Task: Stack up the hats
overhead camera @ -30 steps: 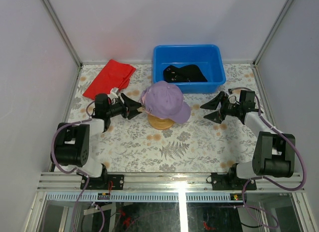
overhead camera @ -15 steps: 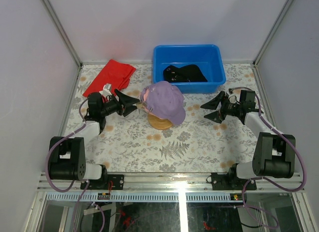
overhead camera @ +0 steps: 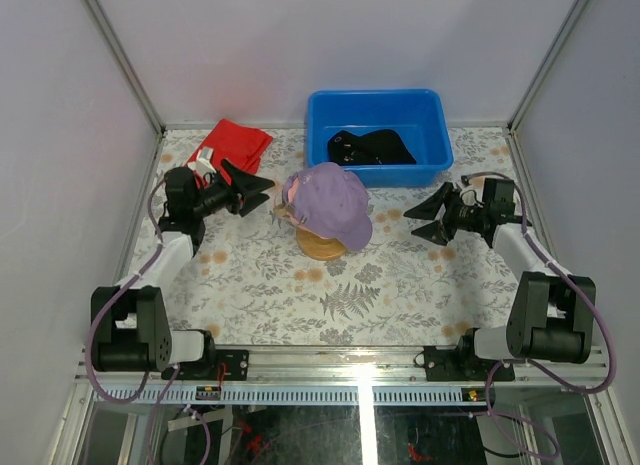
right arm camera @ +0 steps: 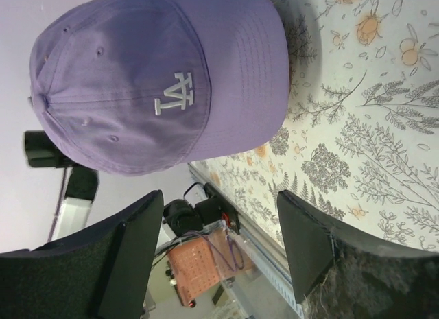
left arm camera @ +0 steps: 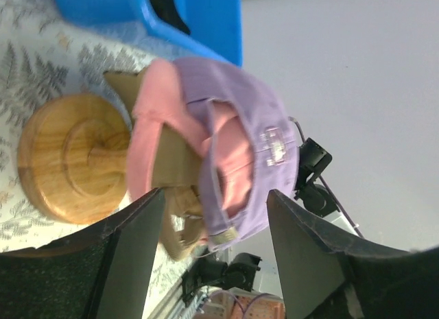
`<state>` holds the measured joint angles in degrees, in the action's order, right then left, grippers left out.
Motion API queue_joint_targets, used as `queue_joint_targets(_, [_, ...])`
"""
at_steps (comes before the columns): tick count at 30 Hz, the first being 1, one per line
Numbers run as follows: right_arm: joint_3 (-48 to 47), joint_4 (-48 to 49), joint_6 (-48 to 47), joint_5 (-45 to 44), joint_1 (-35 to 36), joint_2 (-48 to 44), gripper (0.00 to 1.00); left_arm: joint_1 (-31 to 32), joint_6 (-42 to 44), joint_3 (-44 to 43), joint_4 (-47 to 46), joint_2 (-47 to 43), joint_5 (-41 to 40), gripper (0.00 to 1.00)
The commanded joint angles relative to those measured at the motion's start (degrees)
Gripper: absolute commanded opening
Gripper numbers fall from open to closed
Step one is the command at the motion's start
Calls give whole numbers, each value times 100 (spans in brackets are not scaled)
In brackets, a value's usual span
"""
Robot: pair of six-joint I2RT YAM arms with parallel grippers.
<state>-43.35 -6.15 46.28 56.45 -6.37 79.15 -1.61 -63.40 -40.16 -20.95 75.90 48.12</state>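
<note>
Purple fabric baseball cap (overhead camera: 332, 207) tops the wooden goblet-shaped stand (overhead camera: 322, 249) at the centre of the bench (overhead camera: 400, 285), with a black cap (overhead camera: 372, 147) in the blue plastic bin (overhead camera: 410, 172) at 12 o'clock and the left end effector (overhead camera: 262, 195) and right end effector (overhead camera: 415, 227) both wide and empty at 9 and 3 o'clock; the left wrist view shows a pink cap (left arm camera: 147, 120) and a tan cap (left arm camera: 171, 158) beneath it, the right wrist view its white LA logo (right arm camera: 175, 92), so fetching the black cap seems next.

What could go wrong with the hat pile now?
The purple cap sits off-centre over the pink cap and tan cap on the narrow wooden stand, so a bump might topple the pile. The black cap lies inside the blue bin; the open right gripper could catch the bin's wall reaching for it.
</note>
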Motion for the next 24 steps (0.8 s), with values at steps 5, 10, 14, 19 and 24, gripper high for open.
queue_joint_targets(5, [-2475,-1045,-971,-1345,526,-55,74,-103,886,-1107,1474,-447,-374,62])
queue_joint_targets(10, [-3996,-1603,-1635,-2112,940,1107,78,-102,743,-1434,1421,-200,-480,64])
queue_joint_targets(14, [-4820,-1767,-1916,-2771,1120,1869,77,-102,683,-1637,1367,-60,-558,64])
queue_joint_targets(19, [-6252,-2372,-2526,-3509,1337,3042,77,-95,647,-1958,1475,73,-684,64])
queue_joint_targets(24, [-7725,-2755,-2731,-4156,1394,4155,77,-98,885,-2383,2010,202,-771,64])
